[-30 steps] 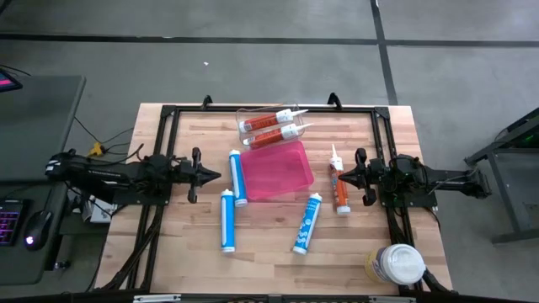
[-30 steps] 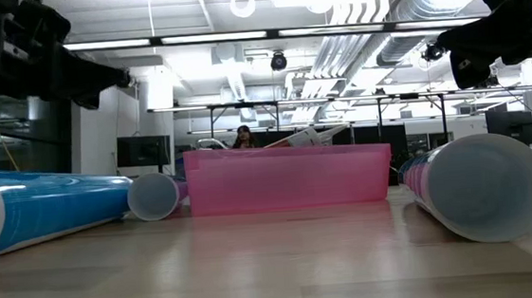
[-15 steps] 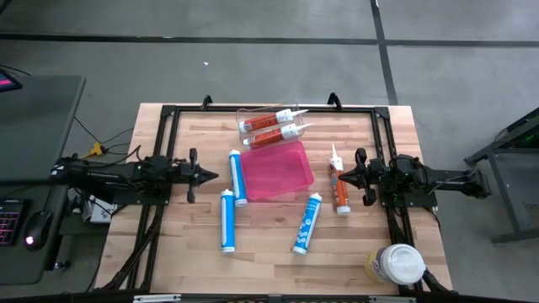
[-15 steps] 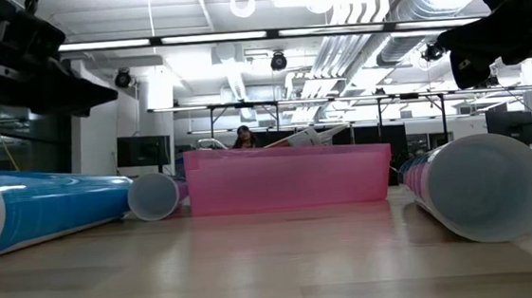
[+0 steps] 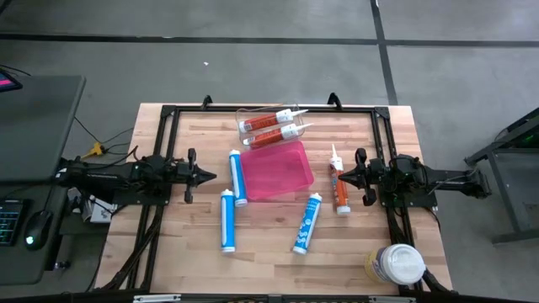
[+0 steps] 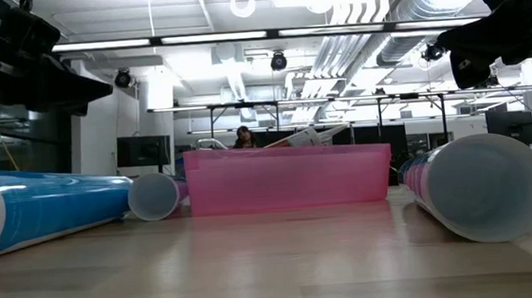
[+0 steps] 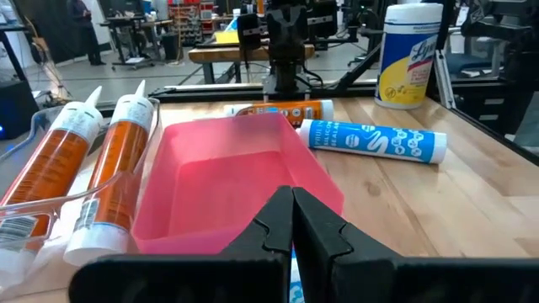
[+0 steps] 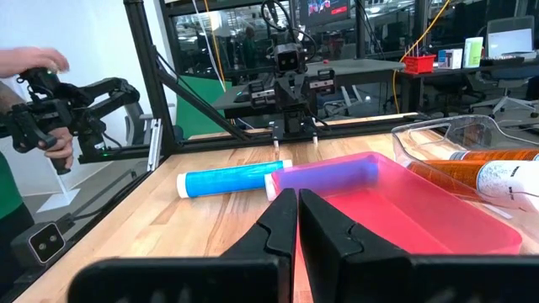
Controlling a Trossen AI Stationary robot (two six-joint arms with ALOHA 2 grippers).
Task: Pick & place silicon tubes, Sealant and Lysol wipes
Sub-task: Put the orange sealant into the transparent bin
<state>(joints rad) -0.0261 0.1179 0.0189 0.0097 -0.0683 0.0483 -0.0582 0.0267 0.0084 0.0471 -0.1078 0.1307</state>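
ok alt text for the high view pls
Overhead: a pink tray mid-table, three blue tubes and one orange tube lying around it. Both hands, left and right, shut at the sides; Lysol wipes at one corner.

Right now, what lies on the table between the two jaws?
In the high view, the pink tray sits between the left gripper and the right gripper, with a blue tube on its left and an orange tube on its right.

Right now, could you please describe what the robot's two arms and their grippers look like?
Both arms are dark, nearly black, built of jointed segments. Each ends in a two-finger gripper: the left gripper and right gripper taper to slim black points. Up close, the fingers are matte black, angular wedges. Dark cables trail beside the left arm's base.
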